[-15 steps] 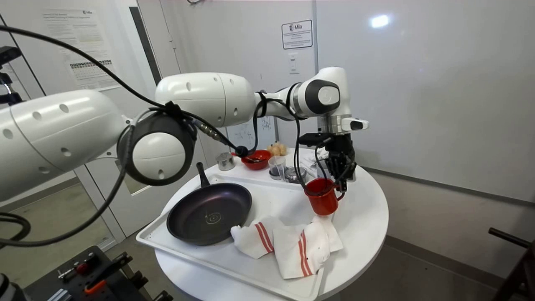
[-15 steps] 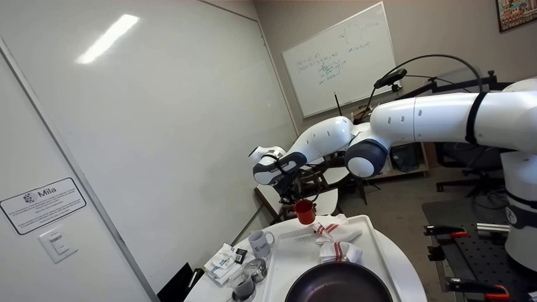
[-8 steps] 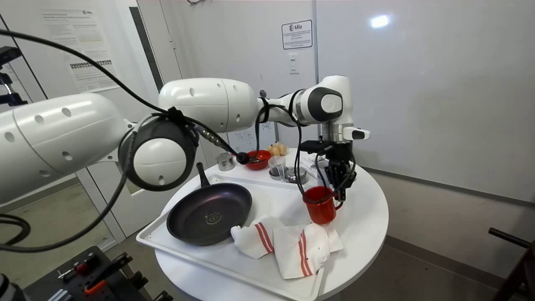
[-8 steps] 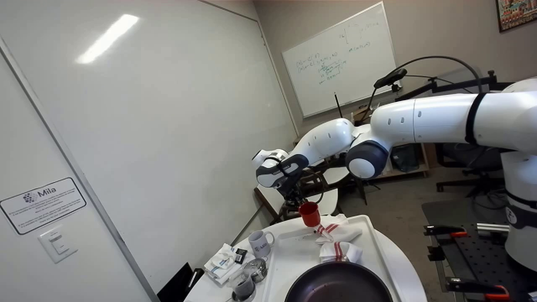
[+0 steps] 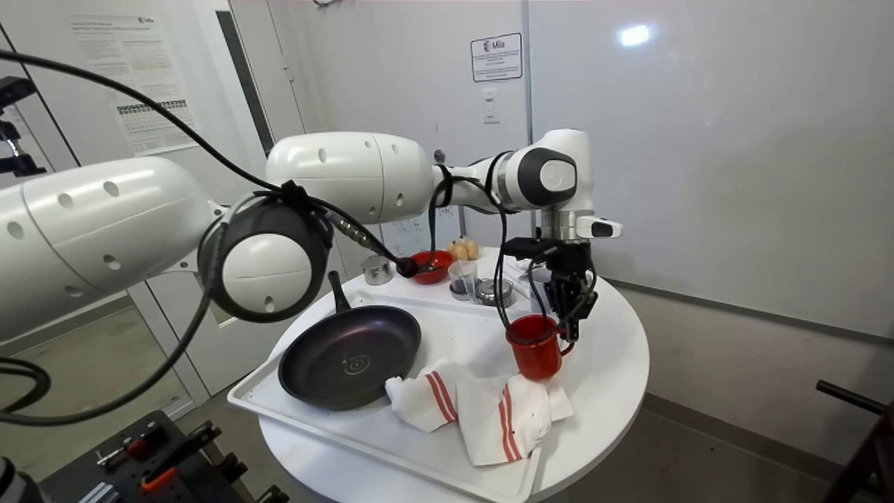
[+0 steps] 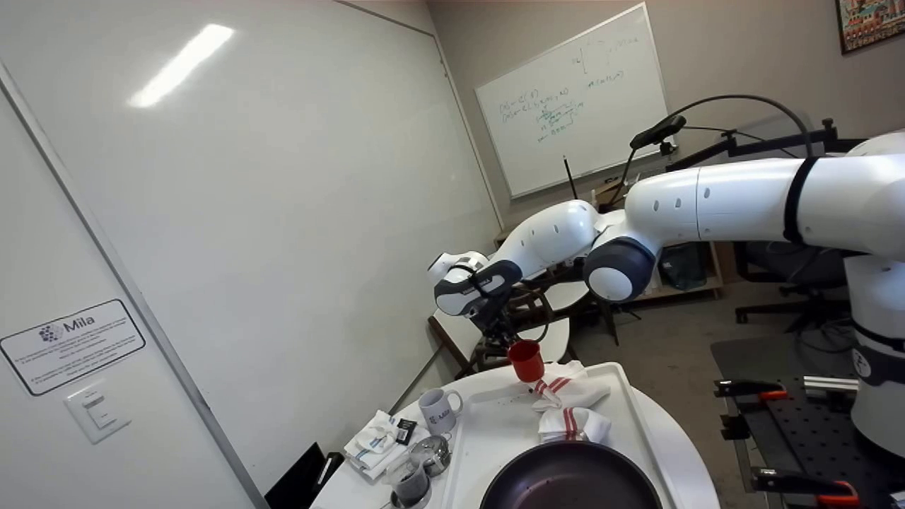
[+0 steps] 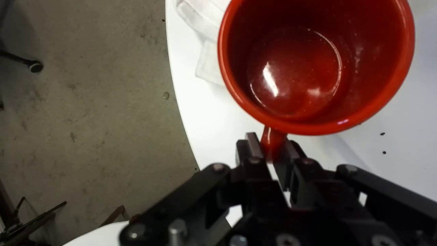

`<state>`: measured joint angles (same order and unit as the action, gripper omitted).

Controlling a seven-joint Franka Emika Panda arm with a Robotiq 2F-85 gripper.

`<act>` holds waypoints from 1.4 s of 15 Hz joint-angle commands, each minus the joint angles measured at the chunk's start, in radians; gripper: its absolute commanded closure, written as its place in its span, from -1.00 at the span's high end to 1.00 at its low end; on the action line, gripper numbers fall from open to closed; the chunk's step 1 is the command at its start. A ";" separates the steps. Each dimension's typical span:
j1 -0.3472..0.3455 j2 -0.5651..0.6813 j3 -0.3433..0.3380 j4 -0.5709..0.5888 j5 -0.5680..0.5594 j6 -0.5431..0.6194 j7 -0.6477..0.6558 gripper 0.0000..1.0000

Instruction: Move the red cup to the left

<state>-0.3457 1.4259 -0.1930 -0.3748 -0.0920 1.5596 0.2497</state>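
Note:
The red cup (image 5: pixel 538 360) is upright or nearly so at the tray's edge, close above the striped cloths, in both exterior views (image 6: pixel 527 363). In the wrist view the cup (image 7: pixel 300 71) fills the upper right, and I see into its empty inside. My gripper (image 7: pixel 271 147) is shut on the cup's handle, with one finger on each side of it. In an exterior view the gripper (image 5: pixel 571 332) points down beside the cup. I cannot tell whether the cup's base touches anything.
A white tray (image 5: pixel 377 447) on the round table holds a black frying pan (image 5: pixel 349 356) and striped cloths (image 5: pixel 499 419). A red bowl (image 5: pixel 431 269), a glass beaker (image 5: pixel 463 276) and a grey mug (image 6: pixel 437 412) stand beyond the tray. The table's edge is near the gripper.
The gripper and the cup have moved down together toward the cloths, and slightly right in an exterior view. The movement is small over the last half second. The grip on the handle looks unchanged.

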 commanded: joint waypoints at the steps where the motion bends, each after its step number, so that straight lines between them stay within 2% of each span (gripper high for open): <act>1: -0.001 0.011 0.007 0.027 -0.004 -0.038 -0.015 -0.93; 9: 0.033 0.028 0.004 0.036 -0.015 -0.018 -0.031 -0.93; 21: 0.123 0.008 0.012 0.010 -0.018 0.025 -0.086 -0.93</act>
<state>-0.2345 1.4391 -0.1909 -0.3712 -0.0949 1.5779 0.1943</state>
